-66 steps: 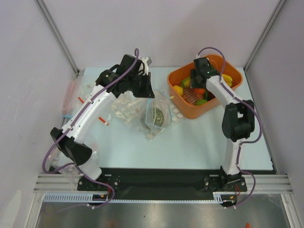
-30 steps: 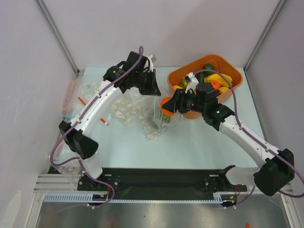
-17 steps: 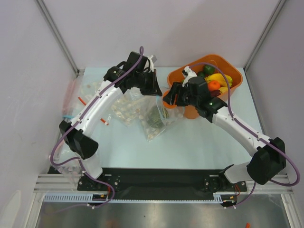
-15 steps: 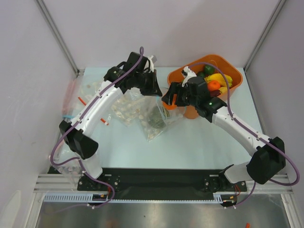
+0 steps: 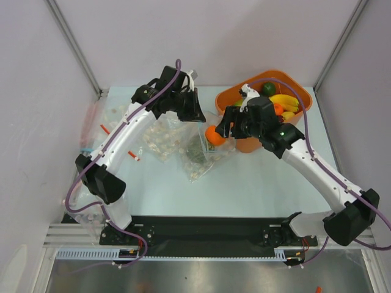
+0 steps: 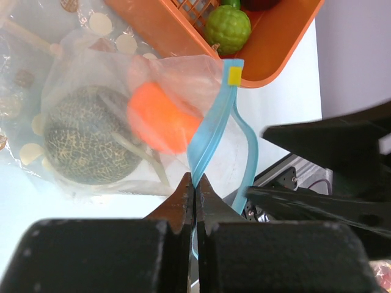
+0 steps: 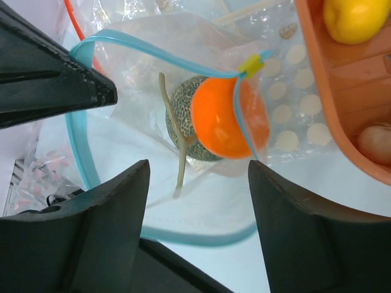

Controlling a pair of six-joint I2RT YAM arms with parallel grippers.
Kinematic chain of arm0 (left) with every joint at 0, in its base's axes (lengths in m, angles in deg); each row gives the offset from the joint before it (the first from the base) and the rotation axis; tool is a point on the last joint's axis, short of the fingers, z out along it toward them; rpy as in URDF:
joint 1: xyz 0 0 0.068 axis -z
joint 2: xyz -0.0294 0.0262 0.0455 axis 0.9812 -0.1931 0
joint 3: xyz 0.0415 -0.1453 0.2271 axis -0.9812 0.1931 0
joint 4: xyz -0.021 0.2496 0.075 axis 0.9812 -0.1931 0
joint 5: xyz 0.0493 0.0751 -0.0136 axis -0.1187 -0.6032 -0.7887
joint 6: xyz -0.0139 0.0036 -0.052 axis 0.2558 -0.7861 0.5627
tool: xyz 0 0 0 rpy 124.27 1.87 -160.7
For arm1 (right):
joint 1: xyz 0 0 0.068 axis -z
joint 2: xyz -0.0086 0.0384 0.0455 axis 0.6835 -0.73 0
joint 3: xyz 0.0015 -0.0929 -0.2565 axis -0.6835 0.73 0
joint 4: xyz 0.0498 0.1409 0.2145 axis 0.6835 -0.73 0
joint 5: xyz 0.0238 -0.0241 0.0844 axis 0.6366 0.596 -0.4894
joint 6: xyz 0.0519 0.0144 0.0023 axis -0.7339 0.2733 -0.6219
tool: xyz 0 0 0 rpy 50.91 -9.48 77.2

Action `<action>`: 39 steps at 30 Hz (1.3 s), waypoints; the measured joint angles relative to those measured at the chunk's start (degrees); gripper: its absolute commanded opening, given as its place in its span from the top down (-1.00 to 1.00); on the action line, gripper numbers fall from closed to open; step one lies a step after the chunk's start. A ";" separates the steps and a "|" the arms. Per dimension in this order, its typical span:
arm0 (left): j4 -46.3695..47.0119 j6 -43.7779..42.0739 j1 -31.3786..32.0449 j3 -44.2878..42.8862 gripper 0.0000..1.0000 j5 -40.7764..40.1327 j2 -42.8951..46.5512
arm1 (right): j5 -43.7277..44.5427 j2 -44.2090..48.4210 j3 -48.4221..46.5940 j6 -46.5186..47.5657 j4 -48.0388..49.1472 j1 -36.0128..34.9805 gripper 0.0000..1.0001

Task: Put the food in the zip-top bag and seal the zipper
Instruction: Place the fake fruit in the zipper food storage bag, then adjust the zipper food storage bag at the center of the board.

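Note:
The clear zip-top bag (image 5: 200, 151) lies mid-table with its mouth held up and open. My left gripper (image 6: 195, 183) is shut on the light-blue zipper (image 6: 212, 125), pinching one lip of the mouth. An orange (image 7: 223, 125) sits just inside the mouth, against a grey-green netted ball (image 6: 84, 139) deeper in the bag. My right gripper (image 7: 197, 163) hovers over the mouth with its jaws wide apart and nothing between them; the orange (image 5: 212, 135) lies just beyond its fingertips. In the top view the right gripper (image 5: 225, 128) is beside the left gripper (image 5: 194, 116).
An orange basket (image 5: 292, 80) at the back right holds bananas (image 5: 285, 101), a lemon (image 7: 354, 18), a green bumpy fruit (image 6: 227, 28) and more. Clear bags printed with white dots (image 5: 159, 140) lie left of the zip-top bag. A red-strip bag (image 5: 98, 125) lies at the far left.
My right arm swung from the basket to the bag with the orange, its jaws opened, and the orange now lies in the bag's mouth. The left gripper stayed shut on the zipper.

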 measured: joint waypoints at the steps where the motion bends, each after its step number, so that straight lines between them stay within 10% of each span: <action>1: 0.00 0.00 -0.04 0.00 0.99 0.00 0.00 | 0.63 0.61 -0.83 -0.31 -1.64 0.00 -0.36; 13: 0.35 0.04 -0.09 0.00 1.00 0.00 0.00 | 4.63 1.27 -2.01 -2.71 -11.30 0.02 -0.11; 18: 0.31 0.02 -0.09 0.00 0.99 0.02 0.00 | 4.66 0.15 -0.63 -3.76 -12.83 0.00 0.97; 39: -16.79 -5.01 6.84 -7.69 0.99 -3.67 -2.75 | 1.77 -11.89 -17.62 -2.27 -13.07 -2.36 1.00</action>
